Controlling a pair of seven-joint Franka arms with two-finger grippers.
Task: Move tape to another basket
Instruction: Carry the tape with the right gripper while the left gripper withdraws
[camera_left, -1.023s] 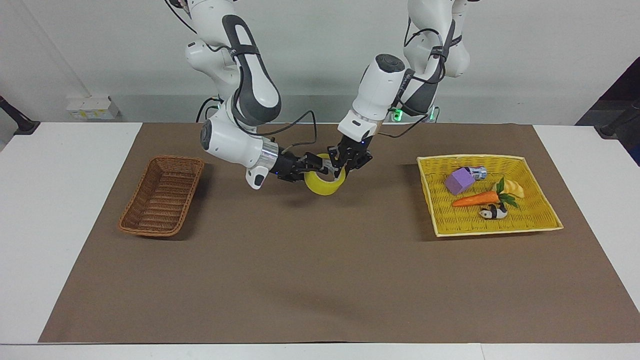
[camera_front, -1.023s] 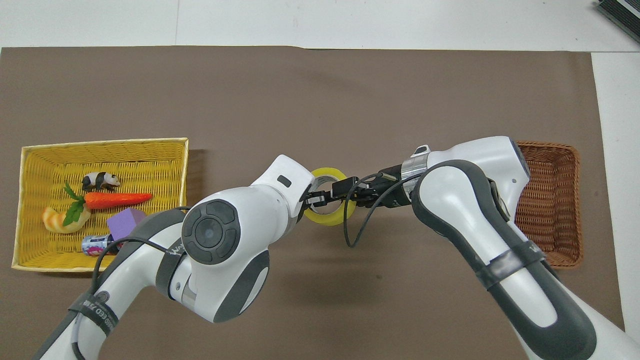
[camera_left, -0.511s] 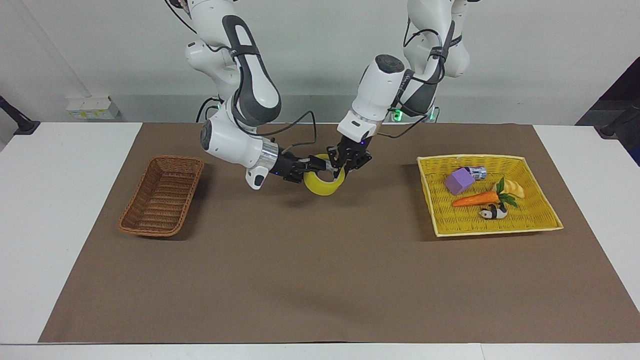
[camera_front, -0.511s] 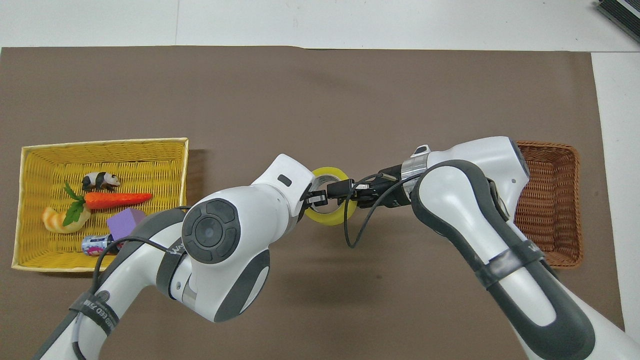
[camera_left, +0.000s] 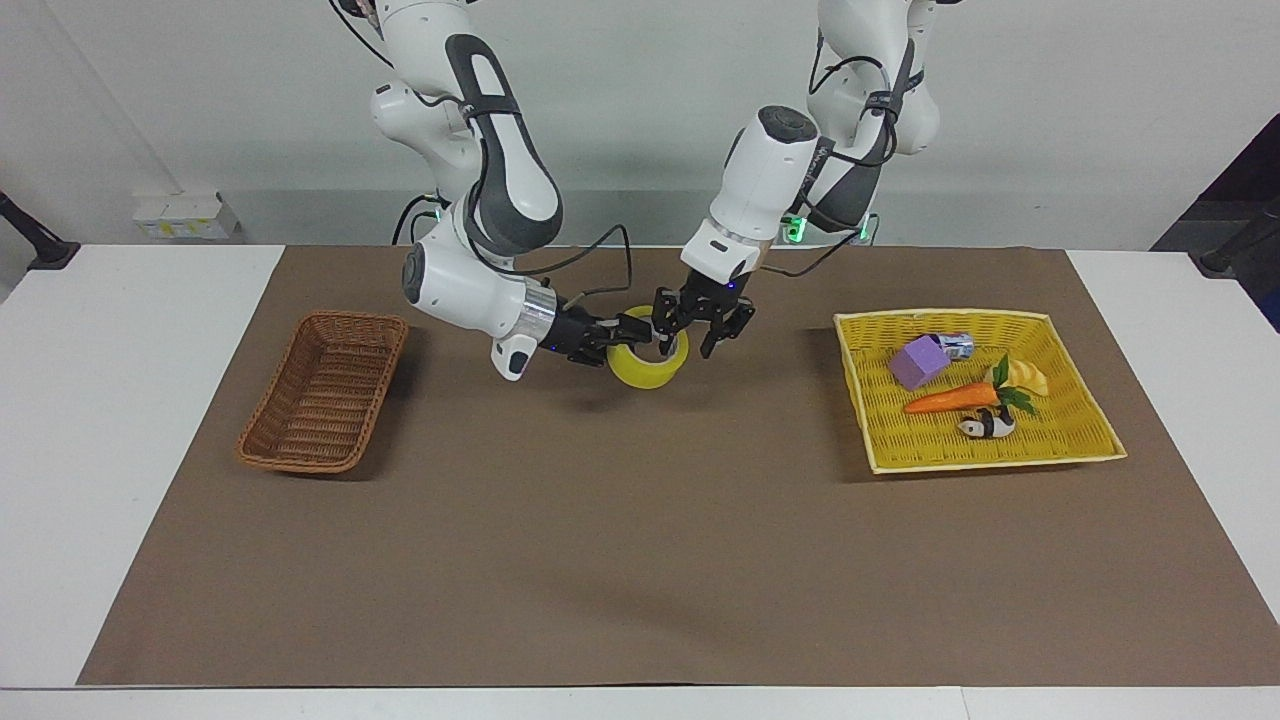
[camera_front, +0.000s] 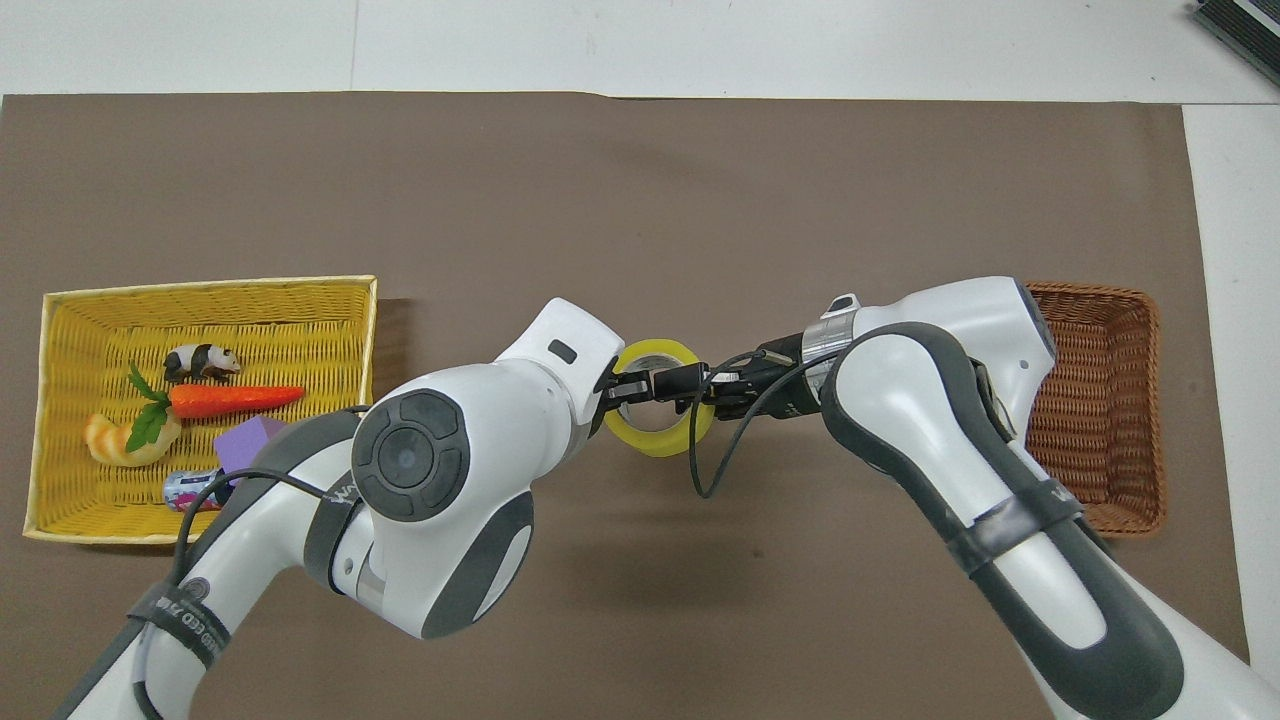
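So the tape (camera_left: 647, 366) is up off the bench (camera_left: 140, 400), hanging over the middle of the brown mat (camera_left: 640, 560), roughly midway between the two baskets. Its open face is tilted up, and you can see its shadow on the mat just under it.

The right gripper (camera_left: 628, 344) comes in slanting down from the right arm's end and is pinched onto the tape's wall on that side. In the overhead view one finger sits inside the hole. The left gripper (camera_left: 690, 335) points down at the other side of the ring with its fingers spread wide. One finger is right at the rim by the hole and the other is outside the ring. I honestly can't tell if that inner finger is touching the tape or just beside it.

The basket (camera_left: 320, 400), the narrow brown wicker one, sits at the right arm's end of the mat, well apart from the tape, with nothing in it. Nothing lies on the mat between it and the tape; only the right arm's own forearm hangs over that stretch.

At the left arm's end there's the yellow basket (camera_left: 900, 435) holding a purple block (camera_left: 918, 362), a small can (camera_left: 956, 346), a carrot (camera_left: 950, 398), a panda figure (camera_left: 985, 427) and a pale pastry-looking thing (camera_left: 1028, 376).
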